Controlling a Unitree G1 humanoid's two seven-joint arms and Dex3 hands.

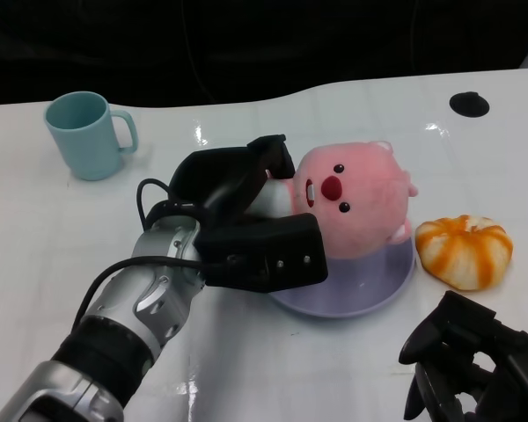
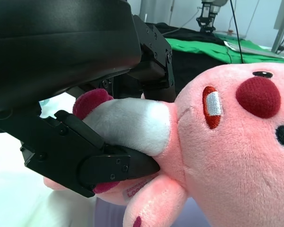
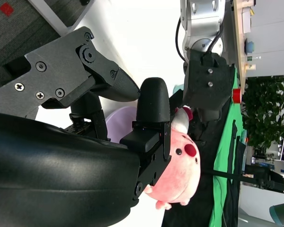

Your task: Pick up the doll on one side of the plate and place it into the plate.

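Over the plate [image 1: 370, 294], the left hand [image 1: 246, 220] grips the doll [image 1: 356, 202] by its white body so its head is held above the plate; the right hand [image 1: 471, 356] waits empty, fingers loosely apart.

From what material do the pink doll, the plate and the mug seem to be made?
Pink doll: soft plush fabric, fuzzy nap visible in the left wrist view. Plate: smooth lilac, probably plastic or glazed ceramic, slight sheen. Mug: matte teal, likely plastic.
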